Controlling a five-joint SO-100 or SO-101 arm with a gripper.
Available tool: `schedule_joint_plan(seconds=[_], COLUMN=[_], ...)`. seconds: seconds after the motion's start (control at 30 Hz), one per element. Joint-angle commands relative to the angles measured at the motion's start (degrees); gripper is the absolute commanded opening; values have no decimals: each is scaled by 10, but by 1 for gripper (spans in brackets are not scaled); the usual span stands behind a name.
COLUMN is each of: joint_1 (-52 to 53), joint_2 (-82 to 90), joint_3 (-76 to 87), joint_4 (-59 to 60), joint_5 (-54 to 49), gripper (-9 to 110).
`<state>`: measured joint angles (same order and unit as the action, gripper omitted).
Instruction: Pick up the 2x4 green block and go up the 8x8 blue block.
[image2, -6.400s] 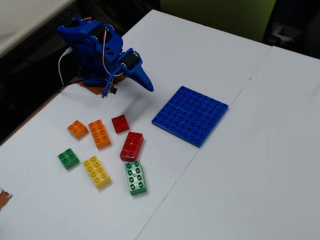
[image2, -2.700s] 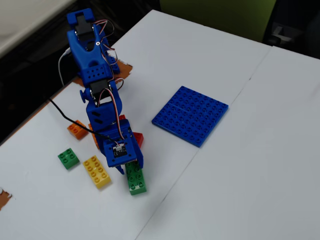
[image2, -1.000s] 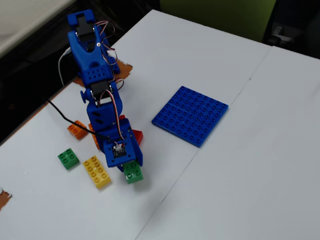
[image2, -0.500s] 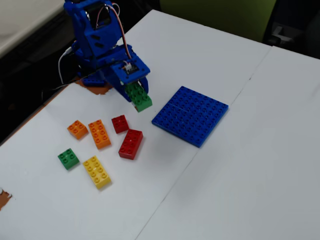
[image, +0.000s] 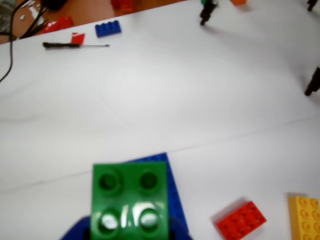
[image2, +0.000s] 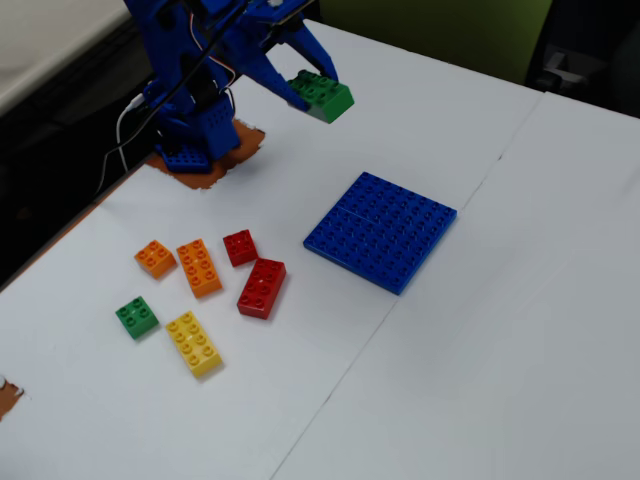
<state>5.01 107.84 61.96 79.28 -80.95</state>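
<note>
Bare white table (image2: 300, 170) between raised tool (image2: 312, 78) and blue plate (image2: 381, 231).

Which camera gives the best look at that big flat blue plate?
The fixed view: the 8x8 blue block lies whole and unobstructed there. The wrist view shows only a sliver, mostly hidden behind the 2x4 green block.

Even, bright indoor light falls on the white table (image2: 480, 330), leaving only faint, soft shadows beside the bricks. The fixed view is fairly sharp. The wrist view is soft and hazy throughout, with white glare on the studs of the 2x4 green block (image: 130, 200).
</note>
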Motion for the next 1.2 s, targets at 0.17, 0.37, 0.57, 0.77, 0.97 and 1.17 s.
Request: schedule_joint_plan(seconds=[0.17,0.37,0.57,0.77,0.97,1.17], joint_1=[-33,-27,-28,-34,-57,-69], joint_2=[-100,-183,-243,-237,-199,-187], joint_3=[-92,-84,-83,-31,47,35], joint_4=[29,-22,-87,-91,-97,-96], joint_5=[-12,-32,-37,-46,-67,-64], gripper=[0,0,0,0,0,0])
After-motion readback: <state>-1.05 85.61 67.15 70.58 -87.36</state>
